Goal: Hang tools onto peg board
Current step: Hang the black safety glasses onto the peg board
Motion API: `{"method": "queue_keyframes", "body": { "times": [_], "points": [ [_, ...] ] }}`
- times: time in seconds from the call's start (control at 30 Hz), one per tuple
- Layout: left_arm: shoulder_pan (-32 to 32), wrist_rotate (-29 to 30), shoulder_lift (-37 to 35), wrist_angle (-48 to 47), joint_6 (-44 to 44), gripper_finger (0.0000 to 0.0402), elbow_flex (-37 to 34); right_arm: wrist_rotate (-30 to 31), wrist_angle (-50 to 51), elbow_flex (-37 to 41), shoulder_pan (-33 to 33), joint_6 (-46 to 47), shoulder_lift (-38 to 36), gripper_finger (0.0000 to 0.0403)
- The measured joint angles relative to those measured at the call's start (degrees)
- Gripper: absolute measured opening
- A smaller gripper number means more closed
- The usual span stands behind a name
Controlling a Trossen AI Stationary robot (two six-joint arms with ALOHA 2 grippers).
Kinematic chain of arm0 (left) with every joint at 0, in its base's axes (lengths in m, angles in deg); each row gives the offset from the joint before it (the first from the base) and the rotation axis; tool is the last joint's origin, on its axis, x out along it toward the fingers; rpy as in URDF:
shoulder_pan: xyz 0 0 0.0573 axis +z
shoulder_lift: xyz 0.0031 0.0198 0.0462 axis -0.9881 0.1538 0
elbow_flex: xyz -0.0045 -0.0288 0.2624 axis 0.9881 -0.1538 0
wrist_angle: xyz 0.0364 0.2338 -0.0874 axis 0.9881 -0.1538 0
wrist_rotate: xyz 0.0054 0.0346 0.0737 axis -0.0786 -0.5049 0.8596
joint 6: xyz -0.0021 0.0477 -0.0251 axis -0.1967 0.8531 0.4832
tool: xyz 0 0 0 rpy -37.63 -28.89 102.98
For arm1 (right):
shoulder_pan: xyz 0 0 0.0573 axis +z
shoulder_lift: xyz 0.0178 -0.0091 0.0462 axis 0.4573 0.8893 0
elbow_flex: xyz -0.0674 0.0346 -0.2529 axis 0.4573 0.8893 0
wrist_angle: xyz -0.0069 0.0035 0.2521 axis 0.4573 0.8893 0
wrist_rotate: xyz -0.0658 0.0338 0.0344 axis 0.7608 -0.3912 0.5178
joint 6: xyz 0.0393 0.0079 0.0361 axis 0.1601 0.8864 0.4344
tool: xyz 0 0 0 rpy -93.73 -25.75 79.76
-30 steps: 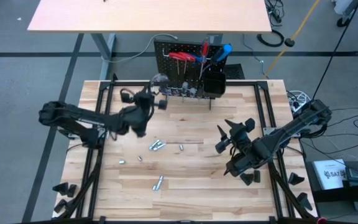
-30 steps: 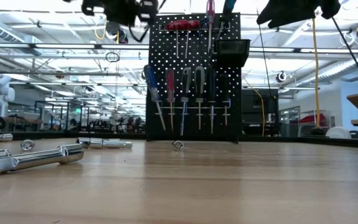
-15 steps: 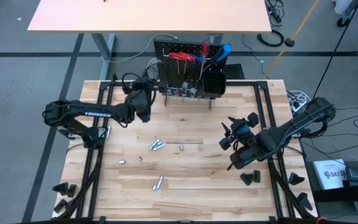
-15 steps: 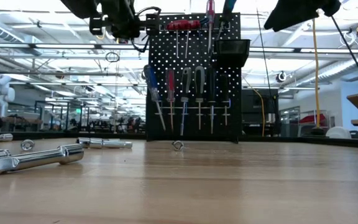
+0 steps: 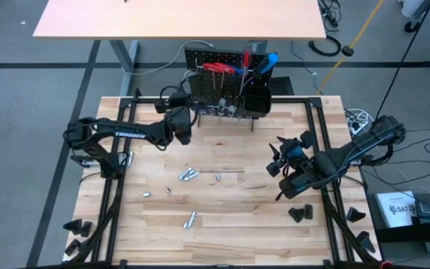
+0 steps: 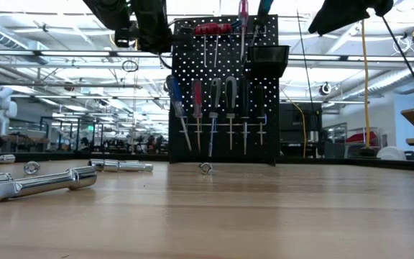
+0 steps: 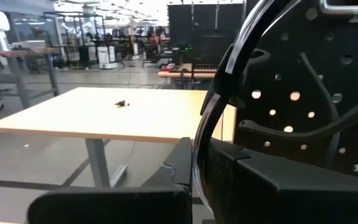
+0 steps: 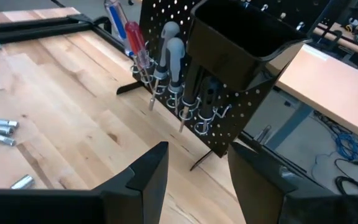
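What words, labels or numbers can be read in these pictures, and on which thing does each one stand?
"TROSSEN", in white capitals, on the dark forearm of the left arm; it is small, so the reading is not certain.
Dark print on the white box on the floor beside the pale wooden table: too small to read.
The upright black perforated metal peg board and the red- and blue-handled screwdrivers hanging on it: no lettering visible.

Both arms are dark, near-black, built of slim tubular links joined by chunkier rounded joints. The left arm carries white lettering along its forearm link, and black cables loop around its wrist. The right arm shows angular black wrist housings. The wedge-shaped fingers are matte black.
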Motion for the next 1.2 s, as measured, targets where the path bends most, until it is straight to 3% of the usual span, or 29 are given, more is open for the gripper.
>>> {"method": "queue_keyframes", "body": {
  "times": [1.2],
  "points": [
    [3.0, 0.1, 0.6, -0.5, 1.3, 0.0018, 1.0, -1.2, 0.1, 0.0, 0.1, -1.0, 0.0, 0.0159]
  ]
}}
